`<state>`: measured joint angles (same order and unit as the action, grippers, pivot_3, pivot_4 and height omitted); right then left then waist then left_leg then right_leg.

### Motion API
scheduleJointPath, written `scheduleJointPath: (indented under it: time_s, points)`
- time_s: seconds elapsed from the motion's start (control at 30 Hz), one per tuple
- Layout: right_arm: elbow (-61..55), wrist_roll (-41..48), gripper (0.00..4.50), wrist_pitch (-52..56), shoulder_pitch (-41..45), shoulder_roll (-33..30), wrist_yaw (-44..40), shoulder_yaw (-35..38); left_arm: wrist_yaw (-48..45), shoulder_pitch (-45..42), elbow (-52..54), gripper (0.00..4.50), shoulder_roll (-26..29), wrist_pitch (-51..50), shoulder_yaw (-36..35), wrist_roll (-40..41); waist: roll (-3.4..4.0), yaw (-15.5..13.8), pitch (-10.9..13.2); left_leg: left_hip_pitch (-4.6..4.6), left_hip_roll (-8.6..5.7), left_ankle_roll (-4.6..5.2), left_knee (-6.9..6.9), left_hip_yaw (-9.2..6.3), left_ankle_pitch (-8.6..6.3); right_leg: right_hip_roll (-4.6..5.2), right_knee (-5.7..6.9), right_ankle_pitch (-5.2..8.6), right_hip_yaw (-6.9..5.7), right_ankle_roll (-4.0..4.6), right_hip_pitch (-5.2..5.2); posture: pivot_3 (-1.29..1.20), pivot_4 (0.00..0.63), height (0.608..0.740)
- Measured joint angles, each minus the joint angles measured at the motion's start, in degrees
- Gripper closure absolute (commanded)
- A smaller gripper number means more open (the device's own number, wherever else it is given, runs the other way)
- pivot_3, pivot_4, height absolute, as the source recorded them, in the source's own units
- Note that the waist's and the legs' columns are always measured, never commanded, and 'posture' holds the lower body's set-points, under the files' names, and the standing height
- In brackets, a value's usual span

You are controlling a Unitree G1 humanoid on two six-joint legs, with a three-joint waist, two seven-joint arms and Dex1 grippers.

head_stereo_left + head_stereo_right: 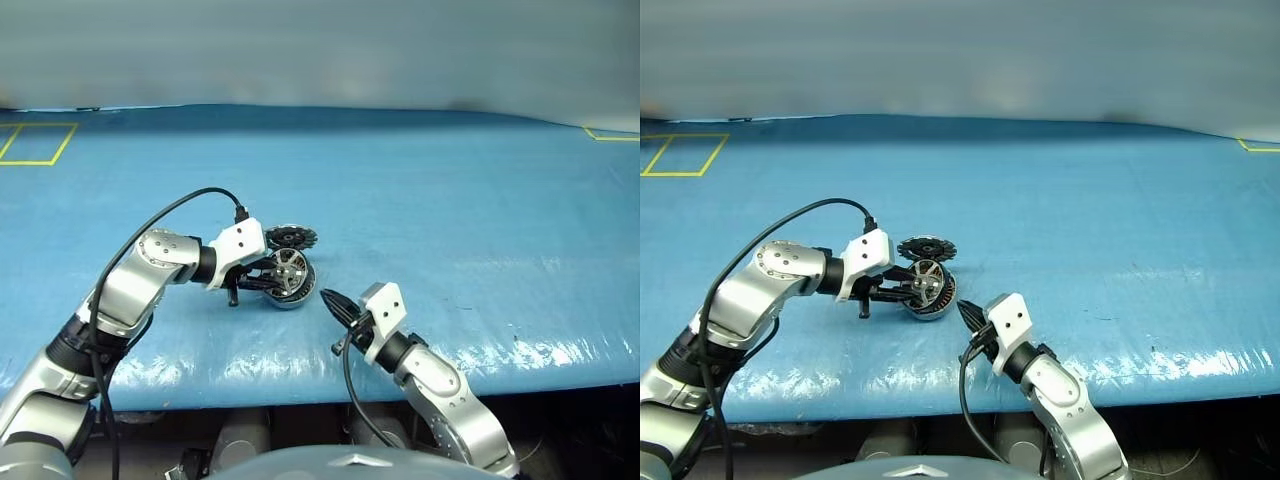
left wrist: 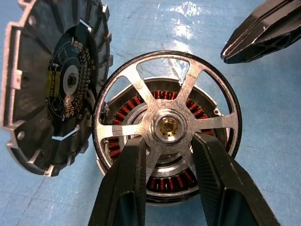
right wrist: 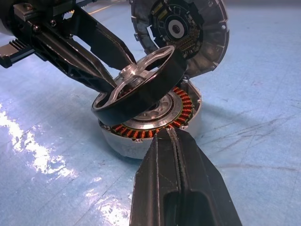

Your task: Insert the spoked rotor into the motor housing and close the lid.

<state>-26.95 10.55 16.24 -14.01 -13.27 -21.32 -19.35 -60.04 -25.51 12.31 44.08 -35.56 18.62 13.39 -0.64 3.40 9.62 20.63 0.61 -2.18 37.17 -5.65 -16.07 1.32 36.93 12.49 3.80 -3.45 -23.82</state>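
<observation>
The left pincer (image 2: 168, 155) is partly open and grips the spoked rotor (image 2: 168, 126) at its hub, one finger on each side. The rotor sits tilted over the motor housing (image 3: 155, 123), with one edge raised, so it is not fully seated. The lid (image 2: 51, 89) leans just beside the housing, dark face visible. The right pincer (image 3: 173, 141) is closed and empty, its tip near the housing's wall, above the blue surface (image 1: 480, 220).

Your left gripper (image 2: 168, 155) pinching the spoked rotor (image 2: 168, 126) at its hub, 2 fingers (image 2: 126, 181) astride, rotor over the motor housing (image 2: 123, 143) windings, lid (image 2: 51, 84) just beside, right gripper (image 2: 263, 30) tip near.
</observation>
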Motion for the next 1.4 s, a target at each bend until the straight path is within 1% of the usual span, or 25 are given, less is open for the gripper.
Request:
scheduleJointPath:
  time_s: [0.23, 0.67, 1.2, 1.4]
  points:
    - [-0.01, -0.01, 4.5, 0.06, 1.25, 0.23, 0.06, 0.16, -0.22, -0.98, -1.22, 3.34, -0.83, 0.04, 0.0, -1.47, 0.0, -0.01, 0.0, -0.01, -0.01, 0.0, 0.08, 0.0, 0.0, 0.0, 0.02, 0.0, 0.0, 0.01, 0.05, 0.0, 0.15, 0.74]
    - [0.0, 0.07, 4.5, 0.49, 1.53, 0.61, 0.13, 0.15, -0.13, -1.08, -1.25, 3.34, -1.18, -0.01, -0.03, -1.75, 0.0, -0.01, 0.0, -0.01, -0.01, 0.01, 0.11, -0.01, 0.0, 0.0, 0.05, -0.04, 0.0, -0.06, 0.06, 0.0, 0.15, 0.74]
    - [0.79, 0.02, 4.5, 0.51, 1.77, 1.63, 1.02, 0.16, -0.46, -0.34, -1.23, 3.34, -0.22, -0.2, -0.09, -1.74, 0.0, 0.06, -0.01, -0.04, -0.01, 0.01, 0.11, -0.01, 0.0, -0.01, 0.08, -0.06, 0.0, -0.07, 0.06, 0.0, 0.15, 0.74]
    - [1.54, -0.37, 4.5, 0.51, 2.01, 1.93, 1.44, 0.15, -1.62, -1.32, -1.62, 3.34, 0.08, 0.06, 0.44, -2.41, 0.0, 0.02, -0.01, -0.04, -0.01, 0.01, 0.11, -0.02, 0.0, -0.02, 0.1, -0.05, 0.0, -0.07, 0.06, 0.0, 0.15, 0.74]
